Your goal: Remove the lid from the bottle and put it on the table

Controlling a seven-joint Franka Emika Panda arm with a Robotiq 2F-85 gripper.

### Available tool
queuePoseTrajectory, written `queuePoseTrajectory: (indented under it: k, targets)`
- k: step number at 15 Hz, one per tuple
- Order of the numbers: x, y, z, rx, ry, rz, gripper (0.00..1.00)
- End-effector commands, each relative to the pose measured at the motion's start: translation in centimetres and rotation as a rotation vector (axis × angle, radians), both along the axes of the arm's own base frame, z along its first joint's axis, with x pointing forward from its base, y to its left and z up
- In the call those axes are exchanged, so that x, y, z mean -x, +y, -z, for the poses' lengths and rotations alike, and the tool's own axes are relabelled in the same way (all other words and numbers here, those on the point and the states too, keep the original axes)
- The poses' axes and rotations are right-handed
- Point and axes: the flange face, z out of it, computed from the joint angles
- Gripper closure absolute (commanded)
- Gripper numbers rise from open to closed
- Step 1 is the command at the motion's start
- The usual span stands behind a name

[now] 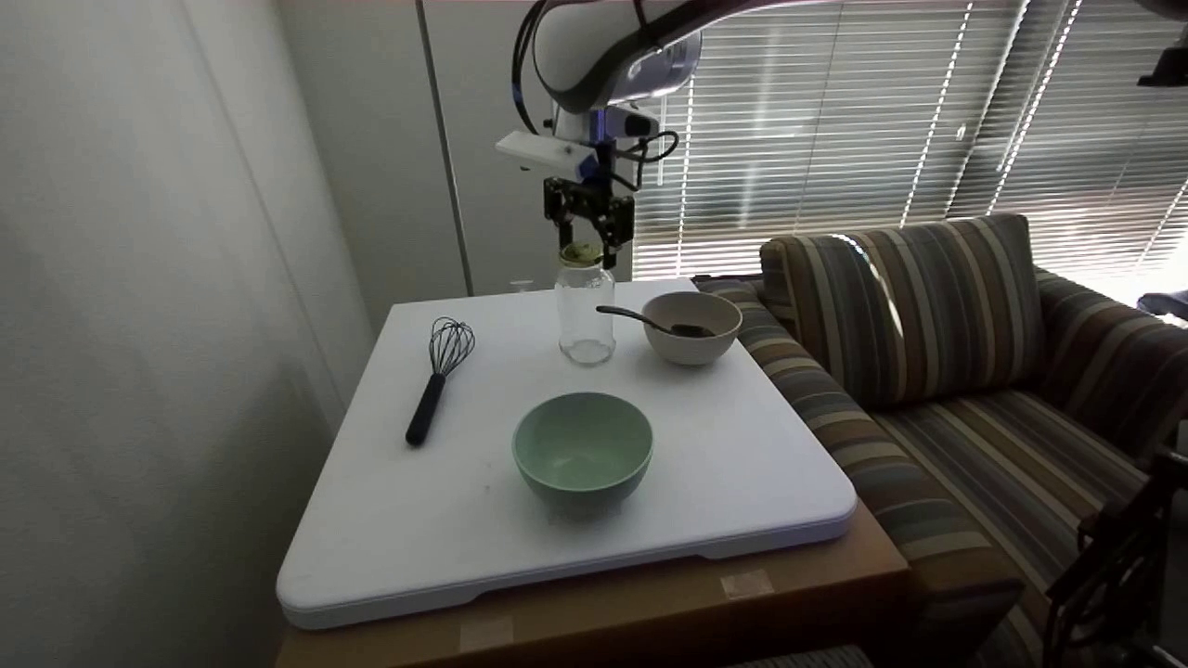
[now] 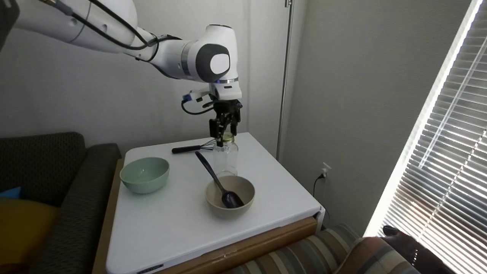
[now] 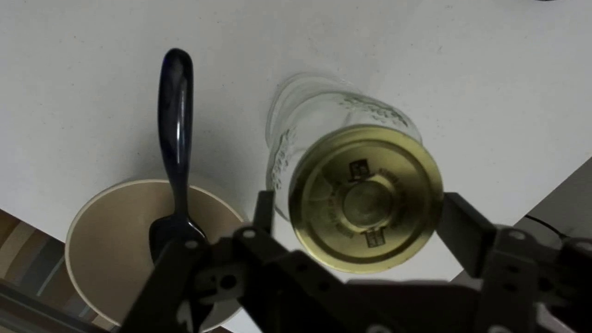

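Note:
The lid (image 3: 365, 203) is a round gold-yellow cap on the mouth of the clear glass bottle (image 3: 314, 111) in the wrist view. The bottle stands upright on the white table (image 1: 399, 538) in both exterior views (image 1: 586, 320) (image 2: 224, 161). My gripper (image 3: 359, 203) is open above the bottle, pointing down, with one finger on each side of the lid. A gap shows between the left finger and the lid. The right finger looks close to the lid's edge; I cannot tell whether it touches. The gripper (image 2: 226, 137) partly hides the lid in an exterior view.
A beige bowl (image 1: 687, 351) with a dark spoon (image 3: 175, 115) in it stands close beside the bottle. A green bowl (image 1: 583, 450) and a black-handled whisk (image 1: 429, 404) are also on the table. A striped sofa (image 1: 835, 445) and a wall (image 1: 186, 371) flank the table.

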Motion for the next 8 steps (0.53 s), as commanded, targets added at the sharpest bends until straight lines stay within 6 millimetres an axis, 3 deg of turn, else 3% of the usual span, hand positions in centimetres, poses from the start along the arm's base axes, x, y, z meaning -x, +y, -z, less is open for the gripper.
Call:
queuePoseTrajectory:
  k: [1, 3, 8]
  targets:
    - [-0.3, -0.2, -0.6, -0.030, -0.008, 0.023, 0.40]
    - [-0.3, 0.0, -1.1, -0.034, -0.012, 0.020, 0.53]
    - [-0.3, 0.7, -2.9, -0.034, -0.023, -0.030, 0.53]
